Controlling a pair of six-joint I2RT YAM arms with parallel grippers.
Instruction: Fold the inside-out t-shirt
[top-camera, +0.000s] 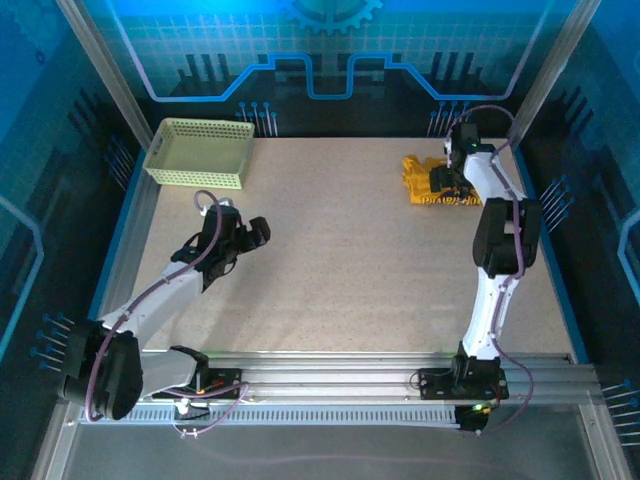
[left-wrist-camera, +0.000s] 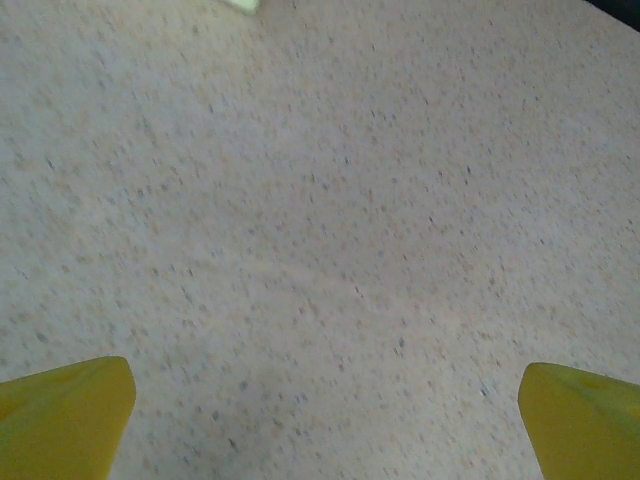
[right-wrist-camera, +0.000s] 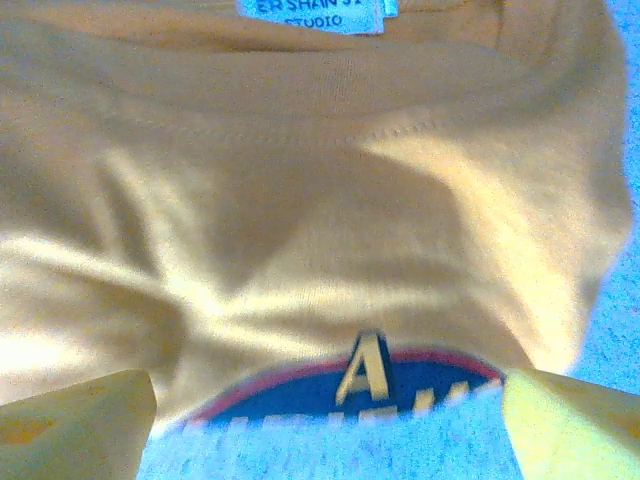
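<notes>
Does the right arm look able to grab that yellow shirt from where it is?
Probably yes: its pincer hangs right over the t-shirt, fingers spread, nothing between.

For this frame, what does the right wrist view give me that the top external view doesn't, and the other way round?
Right wrist: the neck label, collar seam and a dark blue print with a letter A on the t-shirt. Top external: the mesh basket at the far left corner of the table and the left tool, open above it. Both: the right tool, open, over the crumpled t-shirt at far right.
</notes>
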